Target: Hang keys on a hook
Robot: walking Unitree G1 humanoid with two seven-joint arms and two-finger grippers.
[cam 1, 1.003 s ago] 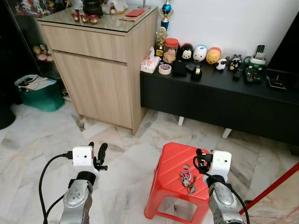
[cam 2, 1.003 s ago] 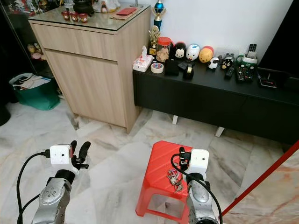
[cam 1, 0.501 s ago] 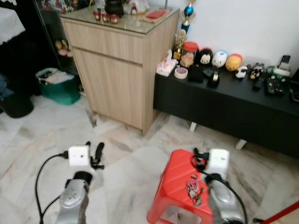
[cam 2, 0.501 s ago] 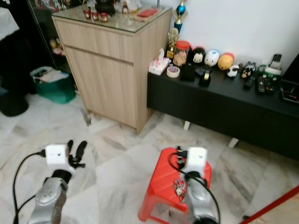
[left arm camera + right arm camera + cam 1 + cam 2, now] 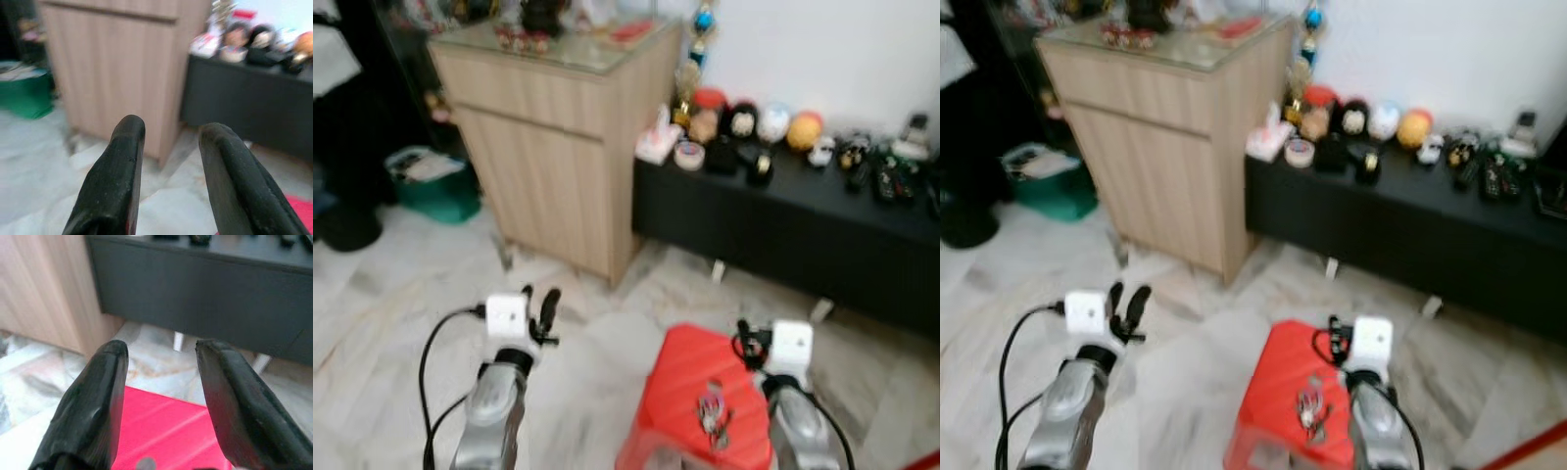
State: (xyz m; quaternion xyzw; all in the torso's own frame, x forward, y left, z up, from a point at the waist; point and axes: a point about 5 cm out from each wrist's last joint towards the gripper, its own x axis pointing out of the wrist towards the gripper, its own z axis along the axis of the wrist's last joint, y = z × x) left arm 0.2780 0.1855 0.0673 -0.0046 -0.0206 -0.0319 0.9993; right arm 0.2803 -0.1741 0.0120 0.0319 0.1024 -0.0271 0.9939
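A bunch of keys [image 5: 711, 413] lies on top of a red plastic stool [image 5: 677, 377] on the marble floor, right in front of me. My right gripper [image 5: 749, 345] hovers just above the stool's far right part, beyond the keys, with its fingers [image 5: 100, 396] open and nothing between them; the stool's red top [image 5: 171, 423] lies below them. My left gripper [image 5: 540, 309] is raised over the bare floor left of the stool, open and holding nothing, and its fingers [image 5: 117, 171] point at the wooden cabinet. Both eye views are blurred.
A tall wooden cabinet [image 5: 558, 147] stands ahead on the left. A low black sideboard [image 5: 783, 220] with toys, a tape roll and remotes runs along the white wall. A green bin [image 5: 426, 186] sits left of the cabinet. Open marble floor [image 5: 401, 323] lies to my left.
The whole picture has shifted and blurred, so the camera moved. The keys still lie on the stool. Both grippers stay raised and open.
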